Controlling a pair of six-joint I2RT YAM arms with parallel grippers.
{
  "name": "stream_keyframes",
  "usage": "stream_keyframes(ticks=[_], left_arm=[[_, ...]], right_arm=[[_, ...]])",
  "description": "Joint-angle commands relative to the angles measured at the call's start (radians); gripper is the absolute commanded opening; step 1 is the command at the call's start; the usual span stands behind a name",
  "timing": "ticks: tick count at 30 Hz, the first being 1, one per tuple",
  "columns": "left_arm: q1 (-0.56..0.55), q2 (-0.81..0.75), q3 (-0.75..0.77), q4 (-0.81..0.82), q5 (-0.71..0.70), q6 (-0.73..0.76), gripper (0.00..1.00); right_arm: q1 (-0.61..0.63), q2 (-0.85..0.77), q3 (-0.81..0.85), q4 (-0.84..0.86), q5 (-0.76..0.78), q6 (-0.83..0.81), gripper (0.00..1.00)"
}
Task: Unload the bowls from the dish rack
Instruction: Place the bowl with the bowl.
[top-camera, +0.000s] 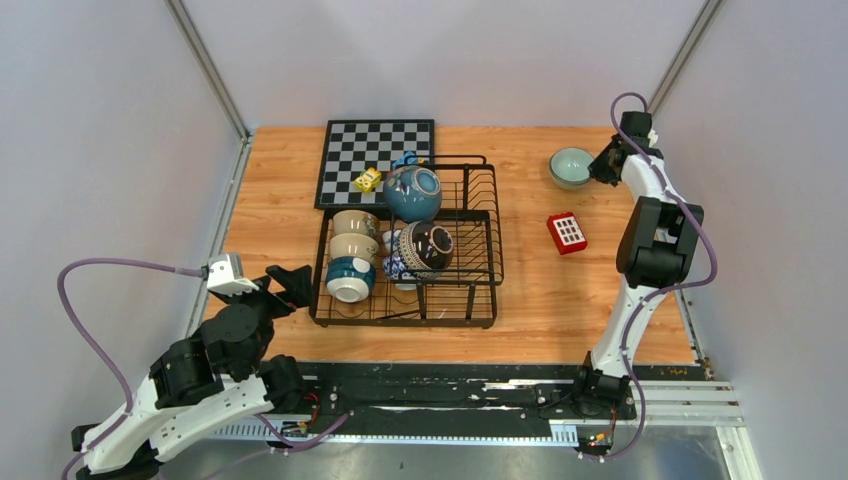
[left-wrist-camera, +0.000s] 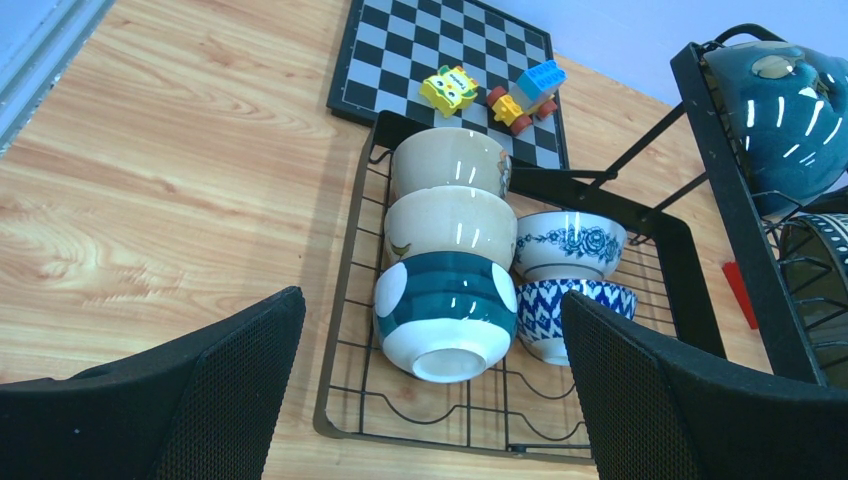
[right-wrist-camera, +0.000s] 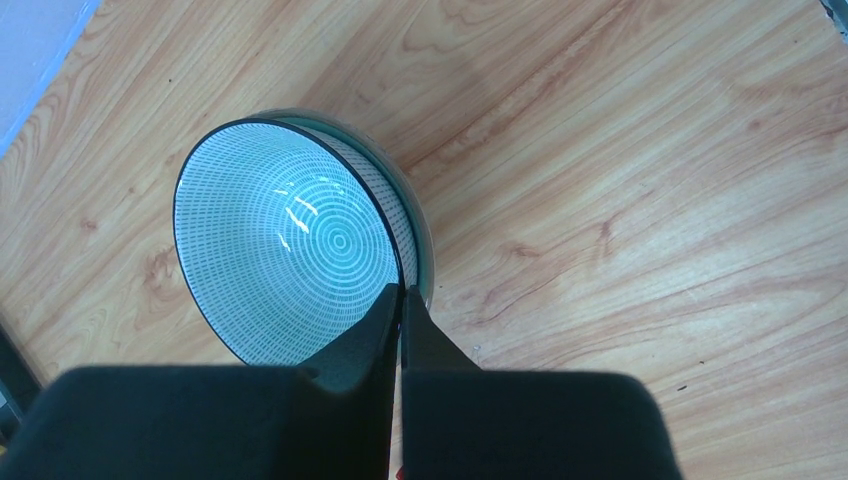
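Right pincer (right-wrist-camera: 400, 295): pressed together, tips at near rim of mint bowl (right-wrist-camera: 290, 240). Cannot tell whether rim is nipped between tips or only touched. Mint bowl upright in another bowl on table (right-wrist-camera: 650, 200), near far right corner, well apart from rack (top-camera: 495, 262). Red block (top-camera: 567, 232) near it, toward near edge.

Risk 1: with rim caught, any pull-away drags or tips mint bowl. Bowl beneath it is on bare wood, so likely to slide easily, toward right edge or into red block.

Left pincer (top-camera: 288, 287): wide apart, nothing between fingers (left-wrist-camera: 200, 390). Hovers at rack's near left corner, aimed at banded bowl (left-wrist-camera: 445, 315). Behind that, two beige bowls (left-wrist-camera: 450, 225), all three on their sides in a touching row. Patterned bowls (left-wrist-camera: 570, 245) just beside. Dark bowl (top-camera: 428, 248) and teal bowl (top-camera: 412, 192) further right in rack.

Risk 2: drawing out banded bowl removes support from beige bowls; possible roll or knock into patterned bowls.

Risk 3: low finger snagging rack wire, lifting or shoving whole rack.
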Motion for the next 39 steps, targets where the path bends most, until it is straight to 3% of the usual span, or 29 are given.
stream_keyframes(ticks=[1, 17, 27, 39], left_arm=[[0.001, -0.001, -0.019, 0.009, -0.003, -0.027, 1.0], [0.001, -0.001, -0.03, 0.016, 0.001, -0.033, 1.0], [0.002, -0.004, -0.036, 0.018, 0.004, -0.035, 1.0], [0.001, 0.007, -0.043, 0.034, -0.004, -0.022, 1.0]], right_arm=[[-0.015, 0.014, -0.014, -0.004, -0.045, 0.011, 0.0], [-0.018, 0.028, -0.003, 0.006, -0.112, 0.04, 0.0], [-0.024, -0.012, 0.016, -0.018, -0.037, 0.002, 0.31], [-0.024, 0.042, 0.099, -0.015, -0.005, -0.05, 0.37]])
